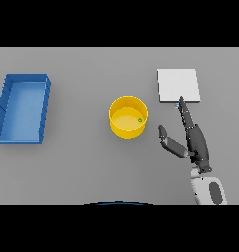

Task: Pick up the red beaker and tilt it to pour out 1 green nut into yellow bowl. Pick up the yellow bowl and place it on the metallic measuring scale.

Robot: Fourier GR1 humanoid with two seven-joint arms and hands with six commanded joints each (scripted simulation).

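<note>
The yellow bowl (127, 117) stands upright in the middle of the table, with one small green nut (139, 119) inside near its right wall. To its upper right lies the flat metallic measuring scale (178, 85). My right hand (194, 139) rests to the right of the bowl, open, fingers straight and pointing up toward the scale's lower edge, thumb spread toward the bowl. It touches neither the bowl nor any other object. No red beaker shows in the head view. My left hand is out of sight.
A blue rectangular tray (3, 109) with raised walls sits at the far left of the grey table (81, 162).
</note>
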